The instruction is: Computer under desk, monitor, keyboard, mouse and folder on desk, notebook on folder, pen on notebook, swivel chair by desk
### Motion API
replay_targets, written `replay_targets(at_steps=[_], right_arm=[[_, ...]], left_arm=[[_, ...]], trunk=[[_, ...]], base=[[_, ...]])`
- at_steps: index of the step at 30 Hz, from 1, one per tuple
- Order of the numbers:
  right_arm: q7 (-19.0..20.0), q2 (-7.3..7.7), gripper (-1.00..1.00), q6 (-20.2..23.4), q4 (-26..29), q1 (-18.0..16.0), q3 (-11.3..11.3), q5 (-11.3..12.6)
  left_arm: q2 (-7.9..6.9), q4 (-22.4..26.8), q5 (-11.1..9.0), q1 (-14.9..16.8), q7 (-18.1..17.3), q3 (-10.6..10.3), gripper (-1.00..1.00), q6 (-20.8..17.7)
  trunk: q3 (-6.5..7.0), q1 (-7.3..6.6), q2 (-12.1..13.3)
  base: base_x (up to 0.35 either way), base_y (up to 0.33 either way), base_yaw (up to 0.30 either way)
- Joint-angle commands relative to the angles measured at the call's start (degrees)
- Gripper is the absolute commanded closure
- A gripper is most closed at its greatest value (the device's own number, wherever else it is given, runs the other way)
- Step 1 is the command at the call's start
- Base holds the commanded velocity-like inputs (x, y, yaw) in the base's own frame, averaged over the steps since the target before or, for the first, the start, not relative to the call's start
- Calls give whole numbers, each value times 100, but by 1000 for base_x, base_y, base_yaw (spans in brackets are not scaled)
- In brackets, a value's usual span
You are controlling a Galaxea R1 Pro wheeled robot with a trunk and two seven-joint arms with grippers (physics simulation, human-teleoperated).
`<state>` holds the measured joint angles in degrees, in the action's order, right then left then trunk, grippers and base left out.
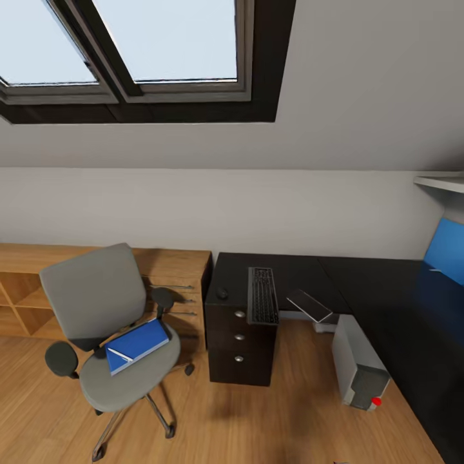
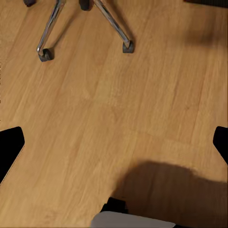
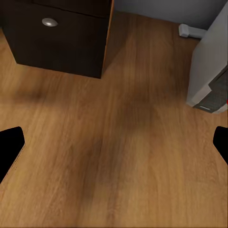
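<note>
No legible writing or brand is seen on any item.

Swivel chair (image 1: 106, 322): on the wood floor (image 1: 270, 425), left of the worktop (image 1: 361, 283); folder (image 1: 136, 345) lying on its seat.

Worktop: mouse (image 1: 222, 293), keyboard (image 1: 262, 295), then a tilted flat grey panel (image 1: 310, 305), hard to identify.

Computer (image 1: 359, 370): beneath the worktop.

Left gripper (image 2: 114, 142) and right gripper (image 3: 114, 142): fingers held apart over the floor, tips cut off at the frame edges.

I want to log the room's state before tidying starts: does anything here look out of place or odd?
Yes. The blue folder lies on the swivel chair seat, not on the desk. A flat grey panel sits tilted off the desk's front edge, half overhanging. The keyboard lies end-on to that edge, the mouse beside it.
</note>
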<state>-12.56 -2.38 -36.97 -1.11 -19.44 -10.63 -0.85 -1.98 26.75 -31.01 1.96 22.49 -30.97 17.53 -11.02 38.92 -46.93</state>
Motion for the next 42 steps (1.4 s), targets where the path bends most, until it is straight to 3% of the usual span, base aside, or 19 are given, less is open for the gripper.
replay_targets(at_steps=[1,3,4,7,8,9,13,14,15,16,17,18,20,23,27,31,34,40,42], right_arm=[[-64,-47,-100,-28,241,-7,-71,-8],[-78,-54,-100,-12,532,-8,-63,5],[-99,-82,-100,79,1631,-10,-44,48],[-96,-165,-100,314,2475,-11,26,406],[-88,-202,-100,479,2816,-9,48,698],[-83,-216,-100,581,2981,-9,56,869],[-14,-251,-100,1470,3840,-13,81,2060],[78,-247,-100,1841,4088,-14,91,2476],[144,-245,-100,2021,4204,-14,96,2681],[411,-230,-100,2497,4538,-15,111,3287],[607,-207,-100,2758,4748,-15,118,3672],[703,-186,-100,2873,4849,-15,121,3859],[935,-94,-100,3200,5131,-16,147,4423],[1169,151,-100,3813,5469,-16,273,5710],[1253,287,-100,4152,5416,-16,323,6618],[1269,337,-100,4220,5254,-16,372,6805],[1273,448,-100,4254,5194,-14,584,6889],[1324,516,-100,4284,5176,-8,710,6918],[1549,524,-100,4290,5163,-7,723,6912]], left_arm=[[-11,1571,108,6,46,-48,-100,-963],[-25,2138,125,6,58,-18,-100,-1648],[-46,3629,142,6,81,305,-100,-3000],[-21,4527,146,6,86,481,-100,-3785],[-2,4802,146,6,93,515,-100,-4038],[12,4920,147,6,96,526,-100,-4139],[71,5385,147,6,110,568,-100,-4428],[79,5476,147,6,112,575,-100,-4462],[81,5512,147,6,113,582,-100,-4474],[87,5591,147,6,110,618,-100,-4497],[89,5621,147,6,109,642,-100,-4506],[90,5632,147,6,108,651,-100,-4509],[85,5653,147,6,108,673,-100,-4515],[64,5669,147,6,103,716,-100,-4516],[54,5664,146,6,83,694,-100,-4515],[56,5691,138,6,78,682,-100,-4518],[56,5934,126,6,89,720,-100,-4519],[56,6070,123,6,101,714,-100,-4521],[57,6082,133,6,108,693,-100,-4516]], trunk=[[-8,4,-6],[-8,4,-6],[-8,4,-6],[-8,4,-6],[-8,4,-6],[-8,4,-6],[-8,4,-6],[-8,4,-6],[-8,4,-6],[-8,4,-6],[-8,4,-6],[-8,4,-6],[-8,4,-6],[-8,4,-6],[-8,4,-6],[-8,4,-6],[-44,48,-86],[-152,180,-327],[-188,224,-407]], base=[[292,209,0],[294,207,0],[299,188,0],[307,164,0],[312,149,0],[313,145,0],[316,125,0],[318,110,0],[318,108,0],[319,104,0],[319,103,0],[319,102,0],[319,109,0],[315,137,0],[175,88,0],[40,20,0],[12,6,0],[2,1,0],[0,0,0]])
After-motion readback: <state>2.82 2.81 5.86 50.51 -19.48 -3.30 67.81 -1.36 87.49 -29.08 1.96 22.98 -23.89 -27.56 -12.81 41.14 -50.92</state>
